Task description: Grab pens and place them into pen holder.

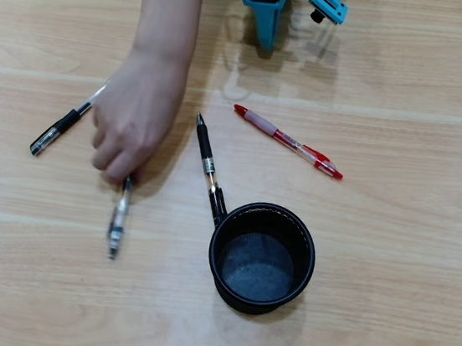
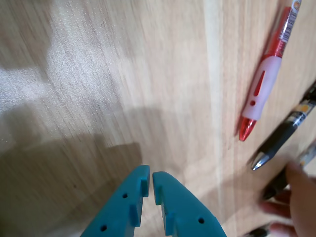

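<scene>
With the jaws nearly closed and empty, the red pen lies on the bench far-right of the pen holder; light, stiff, slippery: grip its pink sleeve.

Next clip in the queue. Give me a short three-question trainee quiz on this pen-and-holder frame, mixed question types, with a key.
1. True or false: the pen holder already has a pen inside.
2. How many pens lie on the table in the overhead view? A) two B) four C) six
3. What is touching the blurred pen?

Key
1. False; only its speckled bottom shows.
2. B: three dark ones and the red pen.
3. A person's hand; the pincer sits nearly closed and empty at the far edge.
</scene>
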